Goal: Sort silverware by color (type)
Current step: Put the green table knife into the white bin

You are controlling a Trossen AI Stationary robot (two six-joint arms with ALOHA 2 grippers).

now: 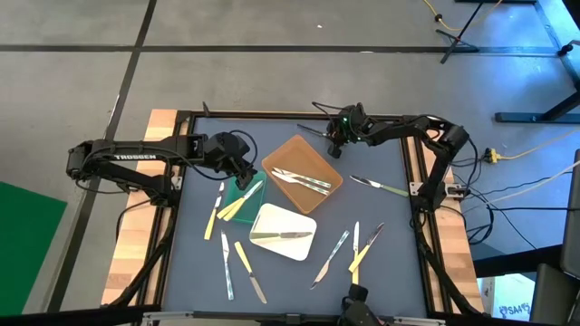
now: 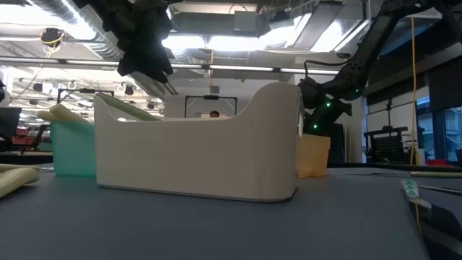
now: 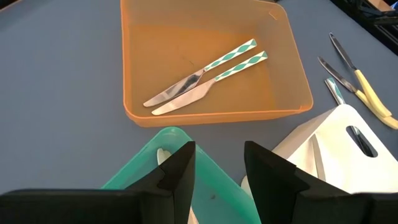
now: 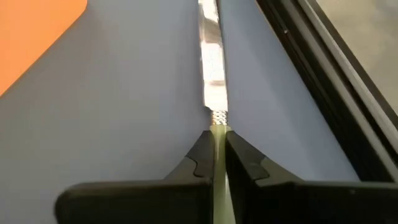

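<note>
**Right tool clamped on a pale-green-handled knife at the far edge of the desk**

The right tool (image 4: 216, 140) is clenched on the handle of a knife (image 4: 212, 74). Its two dark fingers press on either side of the pale green handle, just behind a short ribbed metal collar. The bright metal blade runs straight ahead of the fingers. The knife is over the blue desk (image 1: 390, 154), close alongside the black frame at the desk's far edge, beyond the brown tray (image 1: 328, 192); whether it touches the desk I cannot tell. From above, the right tool (image 1: 336, 138) sits just past that tray's far corner.

The left tool (image 3: 217, 171) is released, its fingers apart and gripping nothing. It hangs over the far end of the green tray (image 3: 211, 193), facing the brown tray (image 3: 134, 68).

Two knives (image 3: 205, 78) lie side by side in the brown tray, each with a plain metal blade and a handle patterned in teal and white waves. The white tray (image 1: 304, 249) holds one knife (image 1: 281, 236). Pale yellow handles (image 1: 237, 206) lie in the green tray (image 1: 246, 187).

Other pieces lie loose on the desk:
- A green-handled piece (image 1: 381, 187) is to the right of the brown tray.
- A yellow-handled piece (image 1: 215, 213) is left of the green tray.
- Two pieces (image 1: 245, 264) are near the front left.
- Three thin pieces (image 1: 355, 246) are near the front right.
</note>
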